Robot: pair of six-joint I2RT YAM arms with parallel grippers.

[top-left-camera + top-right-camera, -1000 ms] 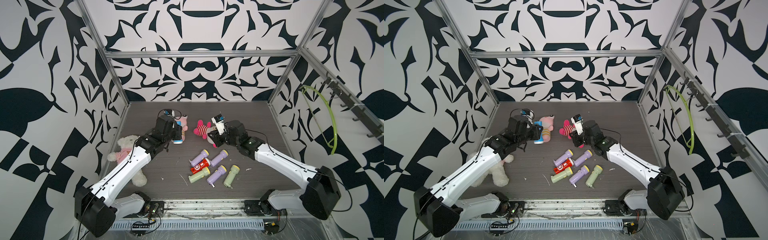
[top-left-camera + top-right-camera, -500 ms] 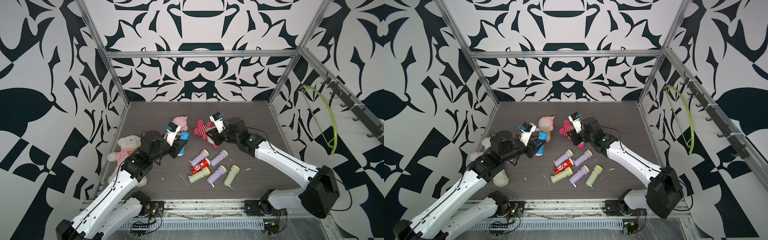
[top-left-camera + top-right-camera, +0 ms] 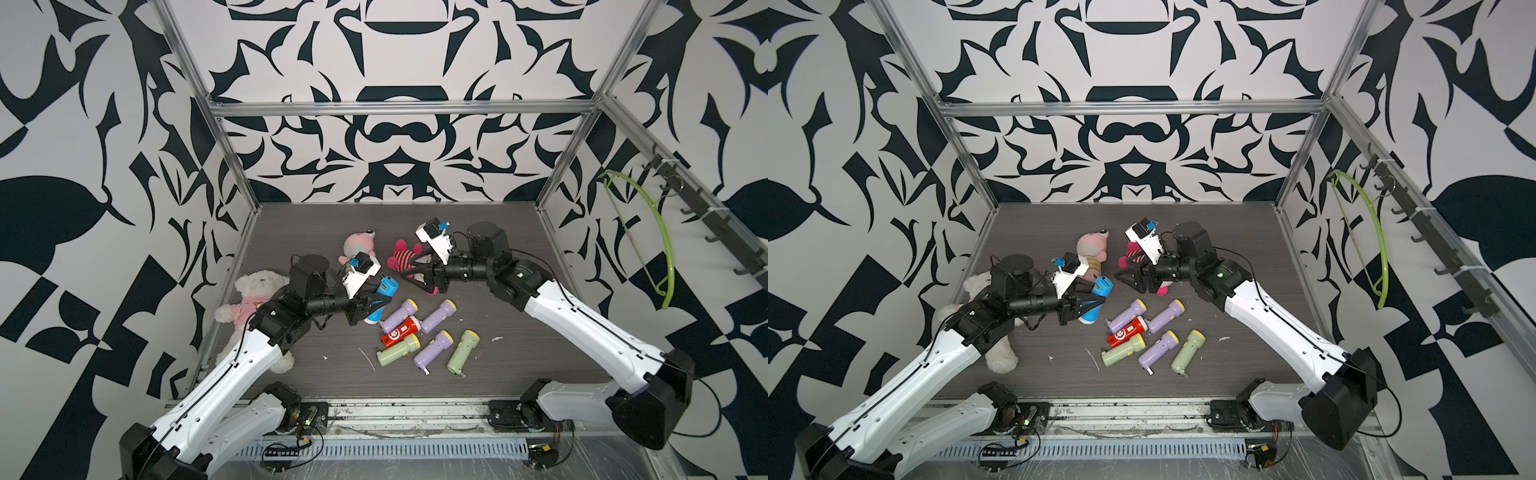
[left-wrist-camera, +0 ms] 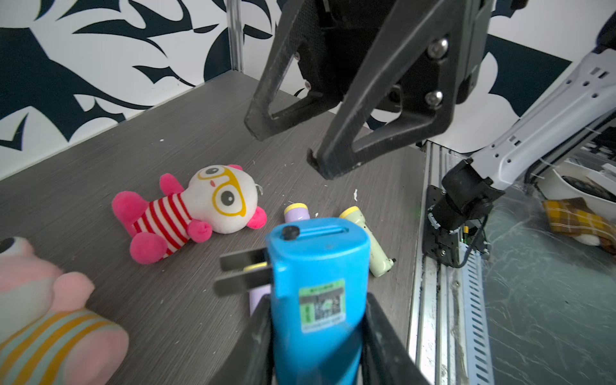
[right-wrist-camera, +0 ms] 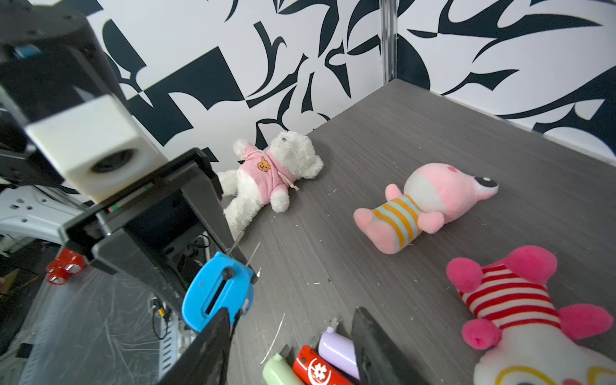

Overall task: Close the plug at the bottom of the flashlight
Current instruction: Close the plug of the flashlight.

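Far left of the blue flashlight (image 3: 384, 293), a white teddy bear (image 3: 253, 299) lay on the worktop (image 3: 498, 232), its lower body cut off behind my left arm (image 3: 249, 353). My left end effector (image 4: 316, 300) was clamped on the blue flashlight's body and held it raised off the worktop. In the left wrist view my fingers (image 4: 253, 340) hid the lamp end. The plug (image 4: 245, 270) stuck out sideways from the flashlight's base, its two flat prongs folded out and blurred. The green label below the base was too smeared to read.

Behind the flashlight lay a pink plush (image 3: 358, 244), its lower part covered by my wrist camera (image 3: 361, 270) in the top left view. Just right of the flashlight hung my right end effector (image 4: 288, 150), jaws apart, nothing between them, clear of the plug. It blocked much of a striped plush (image 3: 401, 259). To the right of the flashlight and nearer my bases lay a cluster of small flashlights (image 3: 399, 334).
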